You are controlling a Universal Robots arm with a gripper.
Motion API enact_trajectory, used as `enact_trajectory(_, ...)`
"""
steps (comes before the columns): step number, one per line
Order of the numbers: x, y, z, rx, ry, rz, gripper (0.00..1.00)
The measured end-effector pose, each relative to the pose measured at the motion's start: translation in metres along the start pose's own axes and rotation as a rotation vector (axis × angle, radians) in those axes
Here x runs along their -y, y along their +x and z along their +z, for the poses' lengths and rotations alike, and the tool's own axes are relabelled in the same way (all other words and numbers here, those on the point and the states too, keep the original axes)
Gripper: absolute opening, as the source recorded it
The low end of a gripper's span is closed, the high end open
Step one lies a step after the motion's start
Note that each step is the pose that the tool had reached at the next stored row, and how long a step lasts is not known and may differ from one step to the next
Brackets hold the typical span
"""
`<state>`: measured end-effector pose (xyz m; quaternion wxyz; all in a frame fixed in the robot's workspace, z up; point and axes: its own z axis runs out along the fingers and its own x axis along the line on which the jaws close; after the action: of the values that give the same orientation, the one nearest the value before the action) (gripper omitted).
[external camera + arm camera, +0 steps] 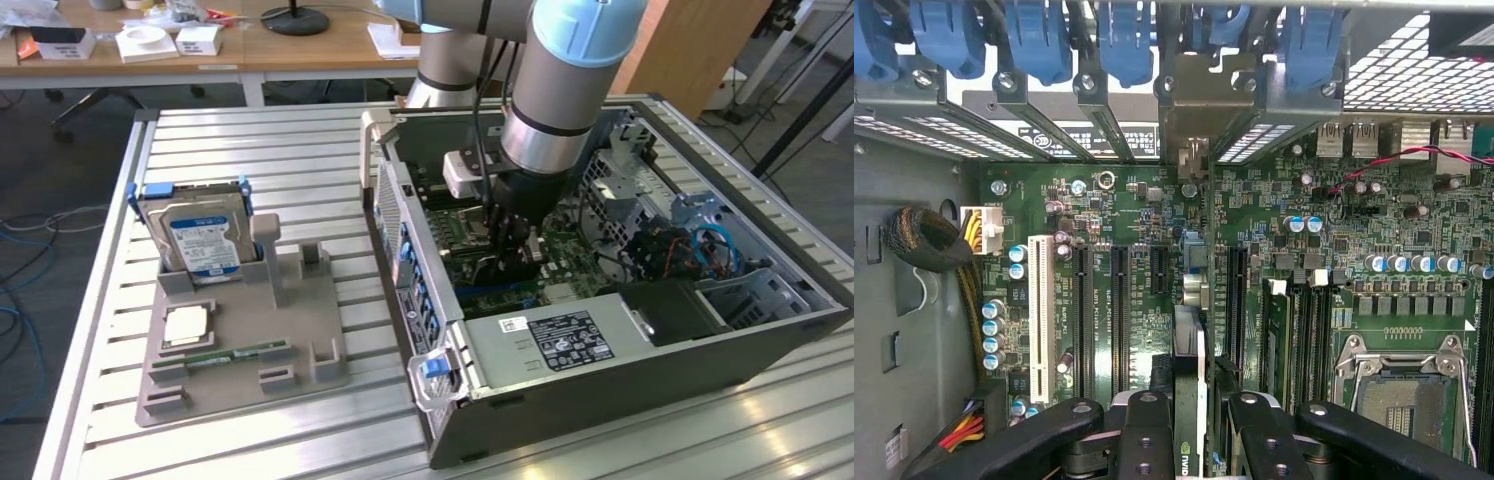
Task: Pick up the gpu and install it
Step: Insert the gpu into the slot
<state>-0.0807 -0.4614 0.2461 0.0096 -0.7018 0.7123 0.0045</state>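
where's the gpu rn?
The gpu is edge-on in the claw, inside the open PC case on the exterior view's right, standing over the motherboard among the expansion slots.

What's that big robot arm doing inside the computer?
The robot arm has reached down into the open computer case. Its gripper is holding the gpu, a thin card, edge-on just above the green motherboard, with the card's metal bracket up by the row of blue clips. On the grey tray beside the case, a hard drive and a small memory stick sit in their holders.
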Motion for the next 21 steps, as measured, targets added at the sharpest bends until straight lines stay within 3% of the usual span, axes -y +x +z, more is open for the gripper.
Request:
enact_trajectory(7, 0.0000, 0.0000, 0.0000, 0.0000, 0.0001, 0.000, 0.26)
enact_trajectory(9, 0.0000, 0.0000, 0.0000, 0.0001, 0.0001, 0.000, 0.28)
enact_trajectory(10, 0.0000, 0.0000, 0.0000, 0.0001, 0.0000, 0.000, 0.34)
enact_trajectory(16, 0.0000, 0.0000, -0.0002, 0.0000, 0.0000, 0.000, 0.34)
enact_trajectory(21, 0.0002, -0.0002, -0.0096, -0.0001, -0.0001, 0.000, 0.34)
